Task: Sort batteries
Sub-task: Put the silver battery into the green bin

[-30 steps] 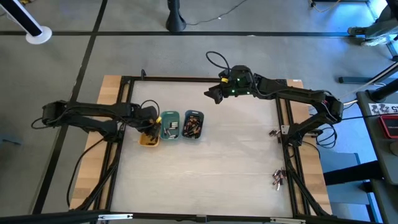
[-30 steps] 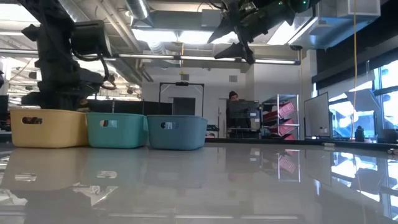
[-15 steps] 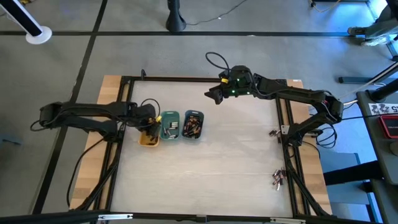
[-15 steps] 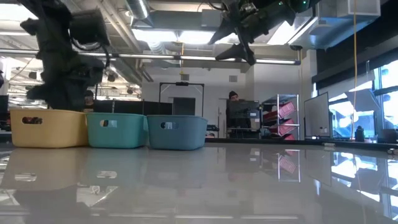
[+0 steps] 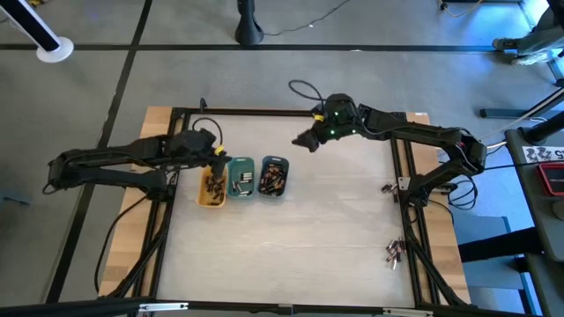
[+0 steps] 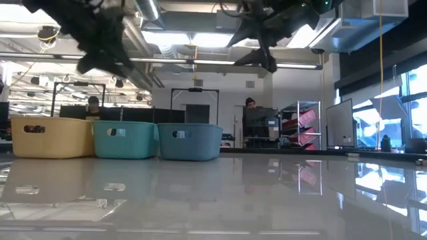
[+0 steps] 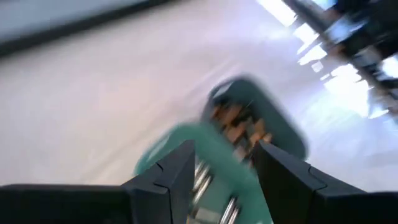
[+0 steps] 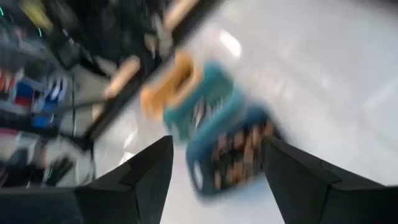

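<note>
Batteries [image 5: 211, 186] lengthwise in tray (jumbled)

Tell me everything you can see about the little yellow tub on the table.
The small oblong yellow plastic tub sits upright at the left end of a row of three, right beside the teal tub. It has smooth walls, rounded corners and a small slot handle in its end. Several tiny dark and copper-toned batteries lie inside. Nothing grips it.

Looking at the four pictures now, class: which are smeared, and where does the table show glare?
Both wrist views are motion-blurred, so the trays smear; low view: the glossy table mirrors ceiling lights and windows; high view: sharp and evenly lit.
</note>
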`<state>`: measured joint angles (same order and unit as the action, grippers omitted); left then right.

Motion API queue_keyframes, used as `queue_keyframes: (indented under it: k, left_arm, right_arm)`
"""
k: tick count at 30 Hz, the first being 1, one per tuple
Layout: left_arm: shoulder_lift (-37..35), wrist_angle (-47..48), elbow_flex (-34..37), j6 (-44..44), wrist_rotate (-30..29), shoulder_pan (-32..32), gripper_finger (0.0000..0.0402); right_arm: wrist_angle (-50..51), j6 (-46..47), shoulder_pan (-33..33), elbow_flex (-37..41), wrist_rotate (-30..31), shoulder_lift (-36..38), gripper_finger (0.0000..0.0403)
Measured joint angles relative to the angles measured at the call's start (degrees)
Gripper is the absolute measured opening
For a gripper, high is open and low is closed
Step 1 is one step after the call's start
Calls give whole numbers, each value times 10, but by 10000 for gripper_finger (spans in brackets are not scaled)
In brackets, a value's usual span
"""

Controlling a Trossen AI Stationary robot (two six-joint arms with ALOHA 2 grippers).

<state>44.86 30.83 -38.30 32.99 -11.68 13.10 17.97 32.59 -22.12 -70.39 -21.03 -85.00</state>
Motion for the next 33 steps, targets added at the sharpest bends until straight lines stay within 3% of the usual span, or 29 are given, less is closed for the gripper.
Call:
queue_keyframes:
  k: [5, 11, 15, 19, 23, 33]
  left_arm:
    - [-7, -68, 0, -67, 0, 0, 155]
    - [-1, -75, 0, -99, 1, 8, 155]
    - [-1, -87, 0, -117, 1, 20, 155]
    - [0, -128, 0, -139, 16, 35, 155]
    - [6, -170, 0, -150, 27, 51, 155]
    - [51, -238, 1, -165, 152, 86, 155]
  right_arm:
    - [199, -13, 44, 0, -25, 5, 243]
    - [489, -1, 139, 0, 41, 6, 243]
    - [620, 53, 228, 1, 49, 6, 243]
    - [624, 123, 323, 27, 7, 7, 243]
    - [558, 196, 393, 89, -49, 4, 243]
    - [459, 382, 485, 221, -144, 4, 265]
